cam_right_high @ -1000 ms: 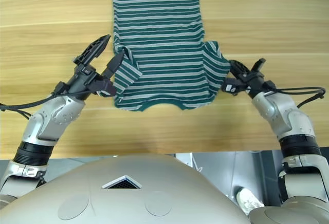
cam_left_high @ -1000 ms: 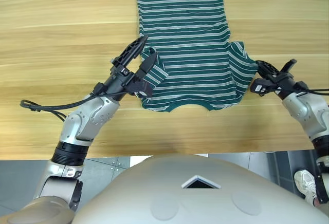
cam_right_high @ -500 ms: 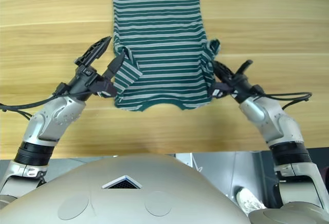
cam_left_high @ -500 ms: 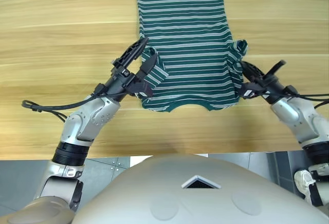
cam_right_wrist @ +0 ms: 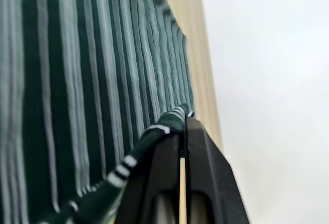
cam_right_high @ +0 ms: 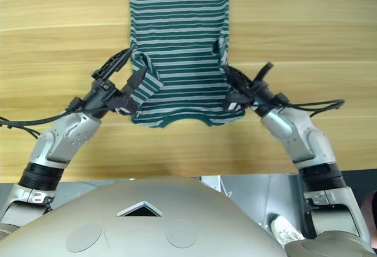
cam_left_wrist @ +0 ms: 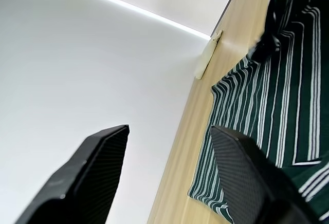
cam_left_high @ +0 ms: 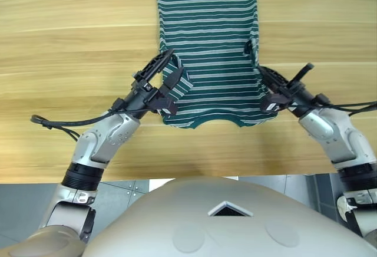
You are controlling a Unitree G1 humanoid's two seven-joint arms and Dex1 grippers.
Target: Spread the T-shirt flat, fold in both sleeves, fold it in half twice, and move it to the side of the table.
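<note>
A green-and-white striped T-shirt (cam_left_high: pixel 209 33) lies flat on the wooden table (cam_left_high: pixel 70 45), collar toward me. Its left sleeve (cam_left_high: pixel 180 83) is folded in over the body. My left gripper (cam_left_high: pixel 170 62) hovers open just above that sleeve's edge with nothing between its fingers; in the left wrist view the left gripper (cam_left_wrist: pixel 169 130) stands wide apart over the shirt (cam_left_wrist: pixel 277 106). My right gripper (cam_left_high: pixel 263 73) is shut on the right sleeve (cam_left_high: pixel 253 46), held raised over the shirt's right side. The right wrist view has the closed fingertips (cam_right_wrist: pixel 198 147) pinching the striped cloth (cam_right_wrist: pixel 154 131).
The table's near edge (cam_left_high: pixel 177 177) runs just in front of my arms, with floor beyond it. A black cable (cam_left_high: pixel 56 121) loops off my left arm over the table. Bare wood spreads to the left and right of the shirt.
My right gripper has moved left with the right sleeve, lifting it from beside the shirt onto the body. My left gripper has shifted slightly right, still open.
</note>
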